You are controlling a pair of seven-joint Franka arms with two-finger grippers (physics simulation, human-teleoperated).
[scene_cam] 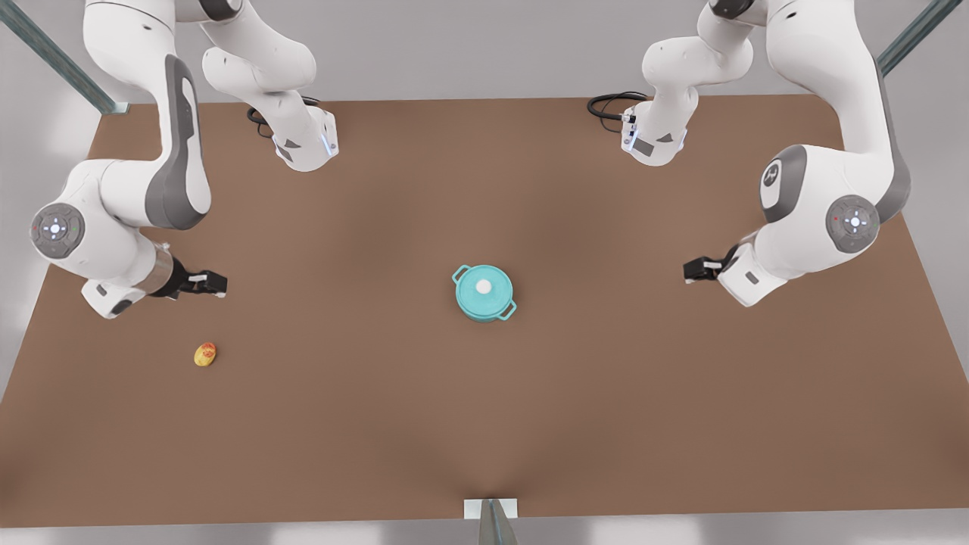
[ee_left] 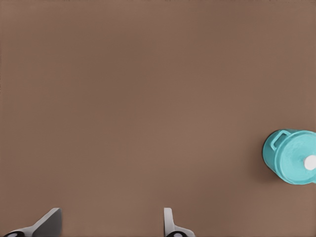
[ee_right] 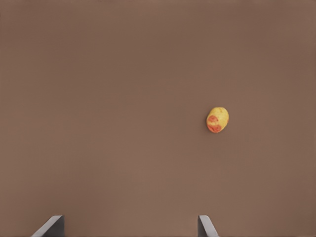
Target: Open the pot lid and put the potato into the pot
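1. Bench [scene_cam: 484, 424]: flat, matte brown, with no visible texture.
2. Pot [scene_cam: 484, 313]: small, round, smooth teal, at the centre of the front view; two loop handles [scene_cam: 460, 273] on opposite sides, one toward the upper left and one toward the lower right.
3. Pot lid [scene_cam: 493, 297]: flat teal disc seated on the pot and closing it; small white knob [scene_cam: 484, 286] at its centre, judged the only graspable feature.
4. Potato [scene_cam: 205, 353]: small oval lump, yellow with orange-red blotches, resting on the bench at the lower left of the front view, well apart from the pot. Long axis nearly up-and-down in that view, leaning slightly to the right at the top.
5. Right gripper [scene_cam: 219, 284]: at the front view's left, above the bench, jaws apart and holding nothing. Potato near, just below it in the picture and slightly leftward; clearly the nearer arm for the potato.
6. Left gripper [scene_cam: 689, 270]: at the front view's right, jaws apart and empty, roughly level with the pot in the picture but well apart from it; pot off toward the centre from its jaws.
7. Judged division of labour: left gripper for the knob, right gripper for the potato, closing across the potato's short axis. Lid on and potato untouched, so task not yet begun.
8. Judged risk: small round knob and smooth rounded potato both liable to slip from an off-centre pinch.
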